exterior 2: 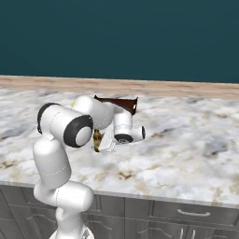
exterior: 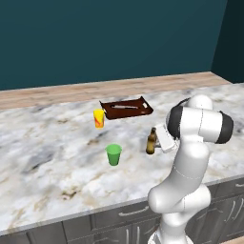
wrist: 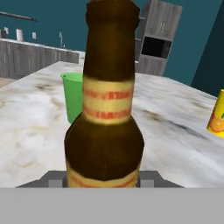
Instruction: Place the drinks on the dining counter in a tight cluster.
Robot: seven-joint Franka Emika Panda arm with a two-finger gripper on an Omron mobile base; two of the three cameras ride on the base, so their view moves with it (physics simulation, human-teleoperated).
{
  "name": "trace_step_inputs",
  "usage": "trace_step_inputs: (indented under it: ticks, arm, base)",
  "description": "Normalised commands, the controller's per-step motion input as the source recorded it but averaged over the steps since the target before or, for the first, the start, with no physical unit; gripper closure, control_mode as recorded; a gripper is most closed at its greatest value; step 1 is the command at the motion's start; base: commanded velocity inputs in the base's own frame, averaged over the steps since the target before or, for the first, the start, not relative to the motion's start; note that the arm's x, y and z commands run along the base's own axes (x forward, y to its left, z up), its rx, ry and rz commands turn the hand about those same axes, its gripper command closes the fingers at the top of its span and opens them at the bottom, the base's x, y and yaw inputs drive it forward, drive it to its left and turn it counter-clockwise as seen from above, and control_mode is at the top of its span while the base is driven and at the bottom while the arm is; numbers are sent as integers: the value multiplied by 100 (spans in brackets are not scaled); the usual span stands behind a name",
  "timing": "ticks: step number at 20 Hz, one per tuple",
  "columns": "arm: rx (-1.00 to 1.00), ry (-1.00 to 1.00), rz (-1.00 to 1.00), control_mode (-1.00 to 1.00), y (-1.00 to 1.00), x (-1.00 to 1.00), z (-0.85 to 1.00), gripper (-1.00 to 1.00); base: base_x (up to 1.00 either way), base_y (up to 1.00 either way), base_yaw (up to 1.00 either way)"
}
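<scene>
A brown glass beer bottle (exterior: 151,141) stands upright over the marbled dining counter (exterior: 47,157), right of its middle. My gripper (exterior: 158,142) is shut on the bottle from the right, with the hand level. In the hand view the bottle (wrist: 107,109) rises close up between the two dark fingertips (wrist: 54,178) and shows a cream and red label. In the right base view the bottle (exterior 2: 97,140) peeks out behind my forearm, beside the gripper (exterior 2: 104,142). I cannot tell whether its base touches the counter.
A green cup (exterior: 113,155) stands just left of the bottle, and a yellow-orange cup (exterior: 98,118) is farther back. A brown tray (exterior: 126,108) holding a utensil lies behind them. The counter's front edge (exterior: 119,205) runs above dark drawer fronts.
</scene>
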Motion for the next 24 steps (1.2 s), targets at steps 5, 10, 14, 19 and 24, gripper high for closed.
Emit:
trace_step_inputs:
  ticks: [5,10,14,19,24]
  arm:
    - [0,0,0,-100,0,0,0,-100]
    - [0,0,0,-100,0,0,0,-100]
    - [0,0,0,-100,0,0,0,-100]
    - [0,0,0,-100,-2,0,0,-100]
    - [0,0,-14,-100,-35,-7,24,-100]
  base:
    - [0,0,0]
    - [0,0,0]
    - [0,0,0]
    - [0,0,0]
    - [0,0,0]
